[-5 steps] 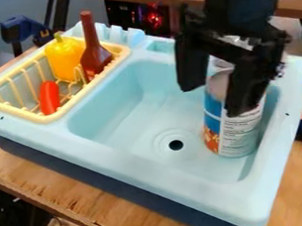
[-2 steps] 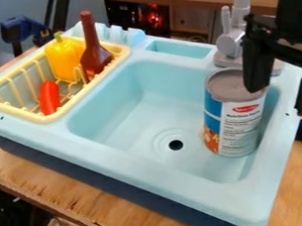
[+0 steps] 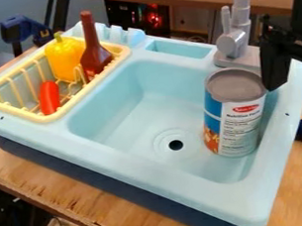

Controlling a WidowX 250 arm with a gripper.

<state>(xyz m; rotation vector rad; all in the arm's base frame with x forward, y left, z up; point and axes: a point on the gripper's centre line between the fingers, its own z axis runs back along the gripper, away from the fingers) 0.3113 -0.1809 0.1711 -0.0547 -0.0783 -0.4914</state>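
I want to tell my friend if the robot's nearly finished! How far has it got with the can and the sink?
The can stands upright inside the sink, so that part looks done. The yellow pepper and brown bottle sit in the basket. The claw is open near the can, with nothing in its grip. Perhaps all that's left is moving the claw away.

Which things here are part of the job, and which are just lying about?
Apparently in the job: gripper; food can near it; toy sink holding the can.
Lying about: dish basket; yellow bell pepper; brown bottle; red toy vegetable; blue clamp.
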